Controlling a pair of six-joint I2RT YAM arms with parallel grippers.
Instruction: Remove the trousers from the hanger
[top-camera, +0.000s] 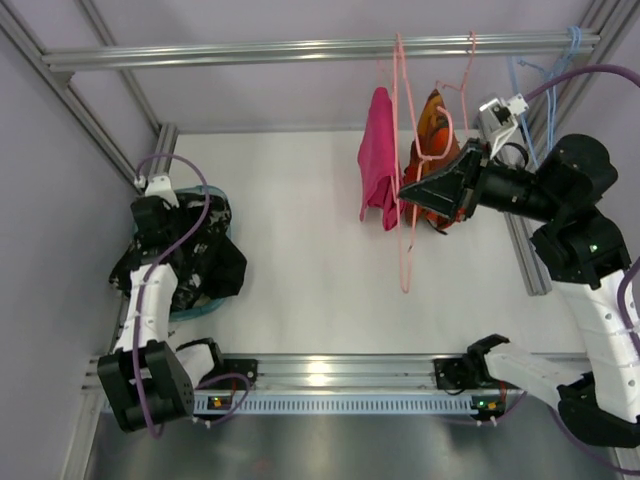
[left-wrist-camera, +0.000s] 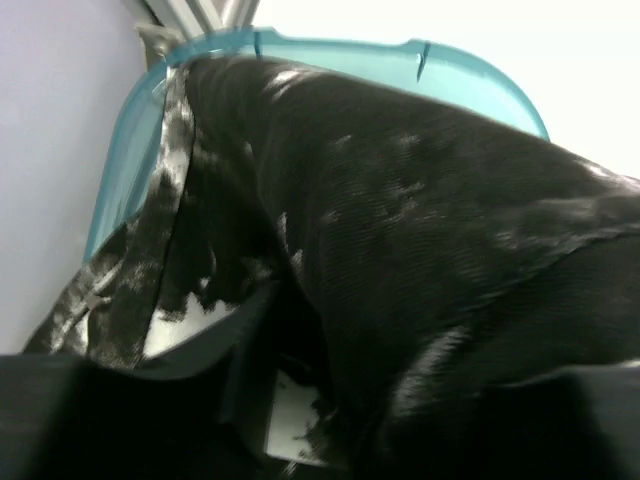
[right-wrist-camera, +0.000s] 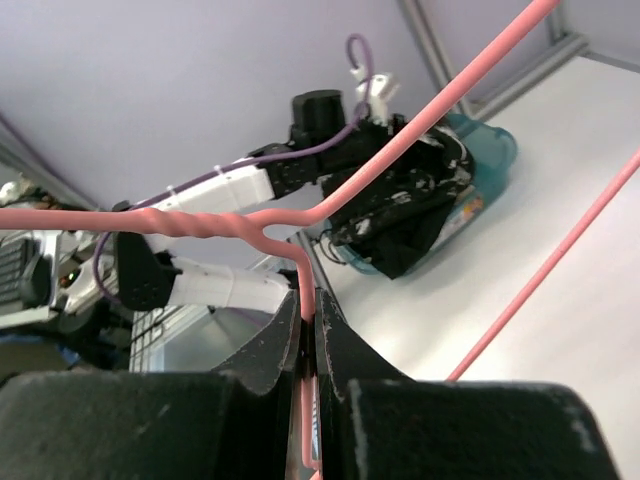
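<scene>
Trousers (top-camera: 190, 265) lie heaped in the teal basket (left-wrist-camera: 330, 55) at nine o'clock on the table (top-camera: 300, 280), beneath the left jaws, which are half open, clear of the hanger (top-camera: 404, 260) that the right jaws pinch at two o'clock; the release probably goes best with a full opening and a straight lift, so no fabric snags.

Bright even light, table (top-camera: 300, 260) blown out white, trousers (left-wrist-camera: 420, 230) close, soft-focus, glossy highlights
</scene>
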